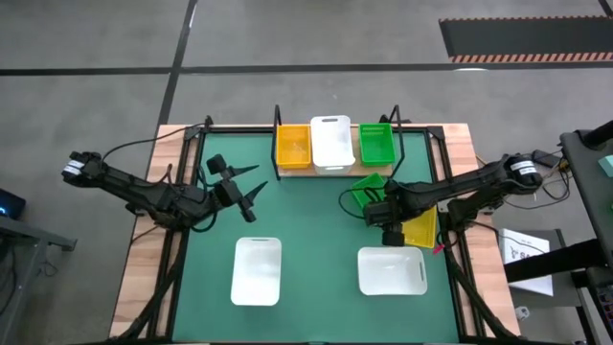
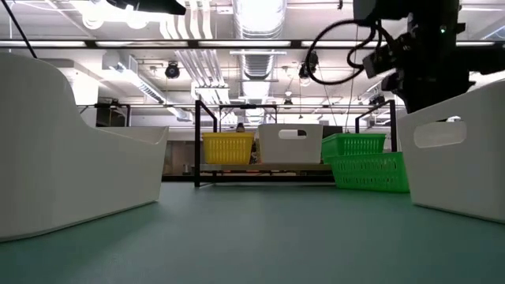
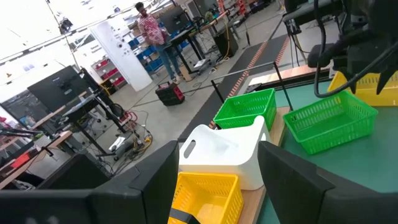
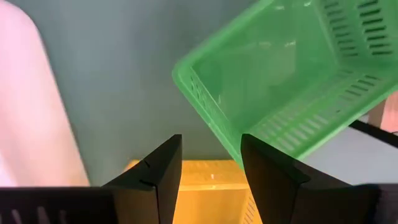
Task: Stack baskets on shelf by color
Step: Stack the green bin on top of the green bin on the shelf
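On the shelf (image 1: 330,171) at the far side stand a yellow basket (image 1: 293,146), a white basket (image 1: 332,142) and a green basket (image 1: 375,144). A second green basket (image 1: 369,189) rests on the mat in front of the shelf. It also shows in the right wrist view (image 4: 286,81). My right gripper (image 1: 378,213) is open above the mat, just short of that green basket. A yellow basket (image 1: 421,228) sits under it and shows low in its wrist view (image 4: 205,186). My left gripper (image 1: 255,195) is open and empty above the mat's left half. My right gripper stands over the yellow basket's edge (image 4: 199,167), which runs across behind both fingers. I cannot tell whether the fingers touch it.
Two white baskets rest on the near half of the green mat, one at the left (image 1: 257,270) and one at the right (image 1: 391,270). The shelf's black posts (image 1: 278,120) rise at its corners. A person (image 3: 149,28) stands far off in the room.
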{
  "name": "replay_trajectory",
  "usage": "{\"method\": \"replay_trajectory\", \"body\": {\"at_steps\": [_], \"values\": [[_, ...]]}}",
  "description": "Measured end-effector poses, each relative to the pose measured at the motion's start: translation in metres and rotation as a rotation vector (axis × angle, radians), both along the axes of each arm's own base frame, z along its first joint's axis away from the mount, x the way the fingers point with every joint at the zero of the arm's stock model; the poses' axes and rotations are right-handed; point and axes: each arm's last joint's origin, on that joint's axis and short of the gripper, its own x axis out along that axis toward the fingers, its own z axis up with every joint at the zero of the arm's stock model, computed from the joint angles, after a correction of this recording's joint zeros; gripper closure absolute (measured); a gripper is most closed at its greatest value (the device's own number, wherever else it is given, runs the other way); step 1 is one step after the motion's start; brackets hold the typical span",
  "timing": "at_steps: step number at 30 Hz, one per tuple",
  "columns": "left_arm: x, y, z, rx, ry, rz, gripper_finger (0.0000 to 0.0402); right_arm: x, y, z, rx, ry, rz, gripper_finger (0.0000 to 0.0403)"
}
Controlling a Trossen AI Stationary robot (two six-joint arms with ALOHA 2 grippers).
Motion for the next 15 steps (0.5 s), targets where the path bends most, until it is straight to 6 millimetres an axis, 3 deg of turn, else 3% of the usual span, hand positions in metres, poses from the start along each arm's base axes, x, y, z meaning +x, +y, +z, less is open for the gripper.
{"method": "replay_trajectory", "body": {"at_steps": [10, 15], "values": [[0.000, 0.000, 0.002, 0.030, 0.002, -0.002, 0.0198, -0.001, -0.006, -0.027, 0.012, -0.045, 0.072, 0.0247], [0.001, 0.000, 0.005, 0.041, -0.010, -0.003, 0.0198, 0.003, -0.006, -0.032, 0.014, -0.093, 0.115, 0.0280]]}}
